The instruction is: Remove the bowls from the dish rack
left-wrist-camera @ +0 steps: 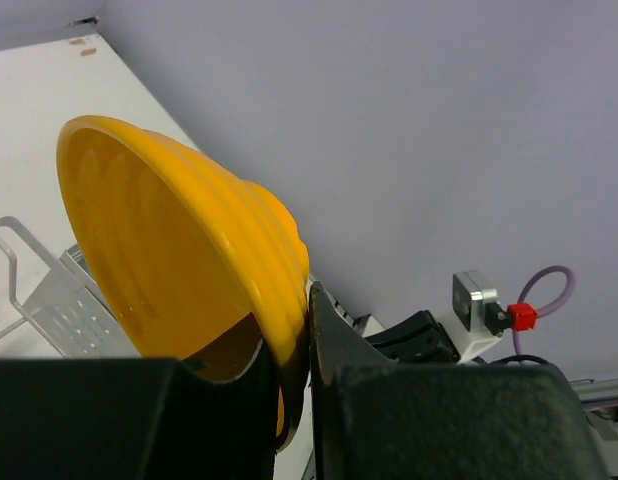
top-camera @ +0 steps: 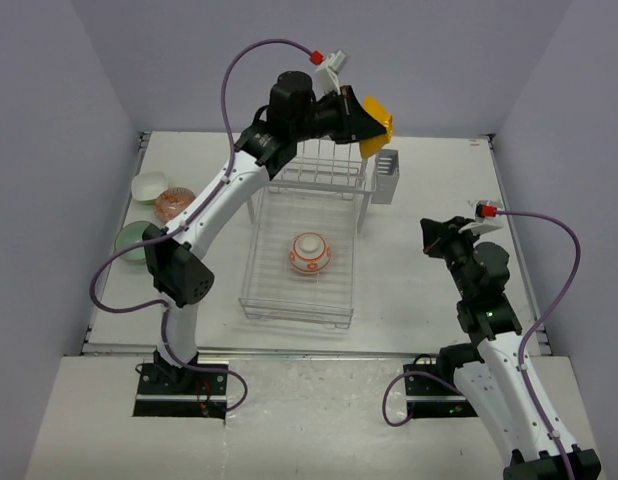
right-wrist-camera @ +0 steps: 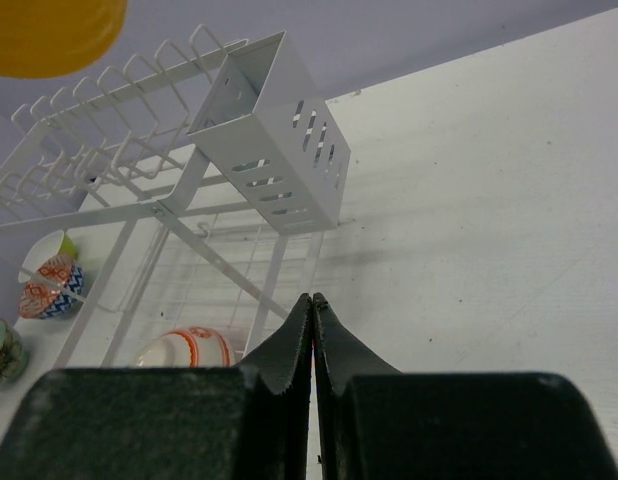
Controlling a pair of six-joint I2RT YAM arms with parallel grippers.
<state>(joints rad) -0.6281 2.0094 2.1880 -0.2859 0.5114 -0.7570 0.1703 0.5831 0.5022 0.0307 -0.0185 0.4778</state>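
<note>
The dish rack [top-camera: 274, 290] holds one white-and-orange bowl [top-camera: 310, 253] on its lower tray. The yellow bowl [left-wrist-camera: 179, 260] hangs above the rack's far right corner, its rim pinched by the left gripper [left-wrist-camera: 307, 300]: a carry-out is in hand. Next, I judge, it must swing left to the three bowls [top-camera: 173, 205] on the table [top-camera: 429, 290]. The right gripper [right-wrist-camera: 312, 310] is pressed together, empty.

A robotics lab cell: white table [top-camera: 409, 290] boxed by plain grey walls [top-camera: 49, 150], robot arms [top-camera: 219, 200] bolted on.

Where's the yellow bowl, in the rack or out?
Out: the left gripper holds the yellow bowl by its rim, above the dish rack.
</note>
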